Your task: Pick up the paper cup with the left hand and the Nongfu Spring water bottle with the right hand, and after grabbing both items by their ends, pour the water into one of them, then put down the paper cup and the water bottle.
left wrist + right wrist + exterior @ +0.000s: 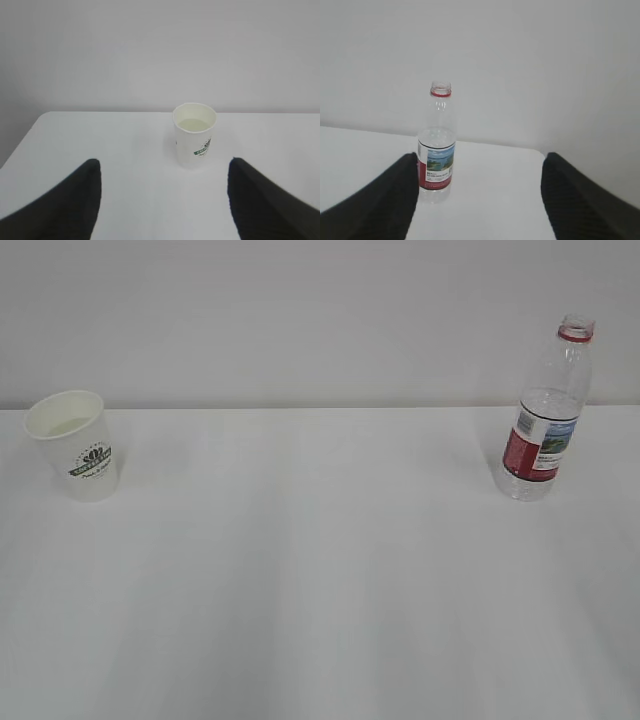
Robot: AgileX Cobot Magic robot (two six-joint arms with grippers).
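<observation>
The white paper cup (73, 445) with a dark green logo stands upright on the table's left side; in the left wrist view the paper cup (194, 134) is ahead of my left gripper (162, 172), which is open and holds nothing. The clear Nongfu Spring water bottle (545, 415), capless with a red neck ring, stands upright at the far right with water in its lower part. Seen from the right wrist, the bottle (437, 145) stands ahead, toward the left finger of my open, empty right gripper (479, 167). Neither arm shows in the exterior view.
The white table (320, 580) ends at a plain pale wall behind both objects. The table's left edge (20, 145) runs well to the left of the cup, and its right rear corner (540, 152) lies just beyond the bottle.
</observation>
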